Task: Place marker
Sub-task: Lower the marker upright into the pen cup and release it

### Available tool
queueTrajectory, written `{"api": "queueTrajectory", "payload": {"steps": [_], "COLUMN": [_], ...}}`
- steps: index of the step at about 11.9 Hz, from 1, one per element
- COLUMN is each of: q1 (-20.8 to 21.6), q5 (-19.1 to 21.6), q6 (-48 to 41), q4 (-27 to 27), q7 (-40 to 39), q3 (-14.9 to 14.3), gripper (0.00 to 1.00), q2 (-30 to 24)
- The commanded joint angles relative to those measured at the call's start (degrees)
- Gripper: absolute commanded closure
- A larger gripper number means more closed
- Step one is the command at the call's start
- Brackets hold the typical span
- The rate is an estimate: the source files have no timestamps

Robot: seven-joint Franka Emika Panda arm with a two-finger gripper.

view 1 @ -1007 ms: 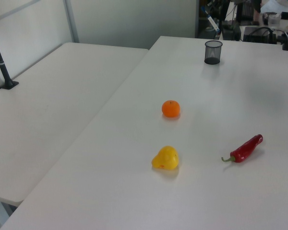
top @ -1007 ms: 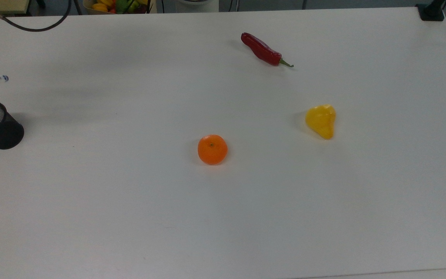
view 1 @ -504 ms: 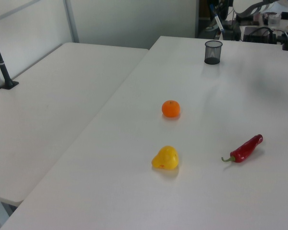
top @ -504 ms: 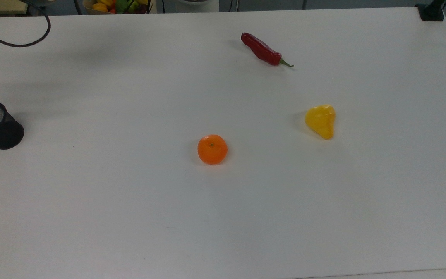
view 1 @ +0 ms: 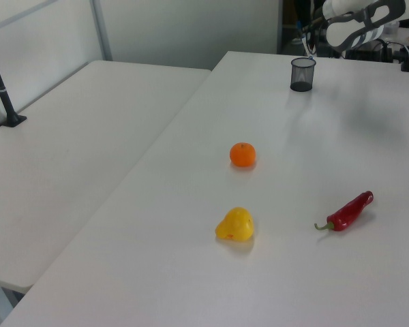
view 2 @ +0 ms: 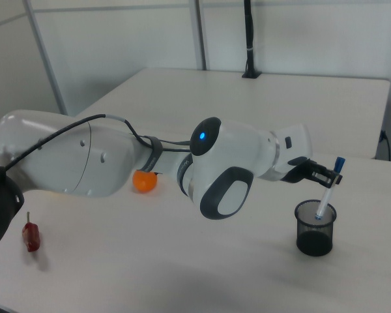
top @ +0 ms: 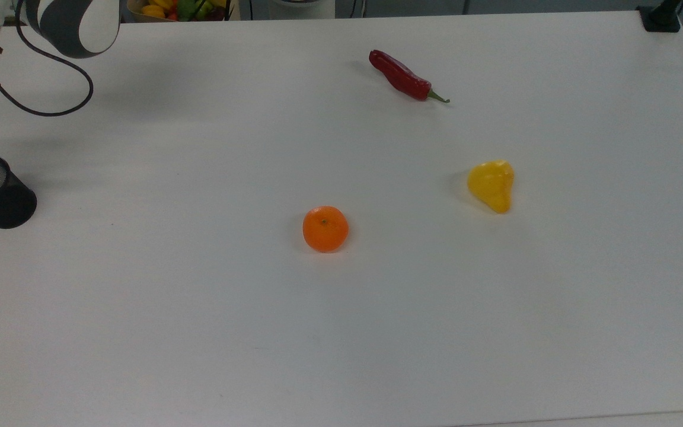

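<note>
Since a sec ago the arm has swung in over the top view's left corner, and the marker (view 2: pixel 328 189), which hung out over the worktop (top: pixel 341 308), now hangs tilted w/ its lower end just above the black mesh cup (view 2: pixel 315 227). In the right view the gripper (view 2: pixel 333 179) sits above the cup; its fingers (view 2: pixel 322 171) are clenched on the marker's upper part, blue tip poking up past them. Orange (top: pixel 325 228), red chili (top: pixel 404 77) & yellow pepper (top: pixel 492 184) lie well apart, unmoved.
</note>
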Motion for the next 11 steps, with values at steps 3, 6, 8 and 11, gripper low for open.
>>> {"api": "queueTrajectory", "payload": {"steps": [3, 6, 8, 11], "q1": [1.7, 1.9, 1.9, 1.9], "q5": [1.4, 1.2, 1.2, 1.2], "q6": [4.9, 4.9, 4.9, 4.9], "q4": [0.3, 0.1, 0.0, 0.0], "q7": [0.9, 1.1, 0.8, 1.2], "q3": [0.5, 0.5, 0.5, 0.6], "gripper": [1.0, 0.96, 0.77, 0.15], "q2": [3.0, 3.2, 3.3, 3.3]}}
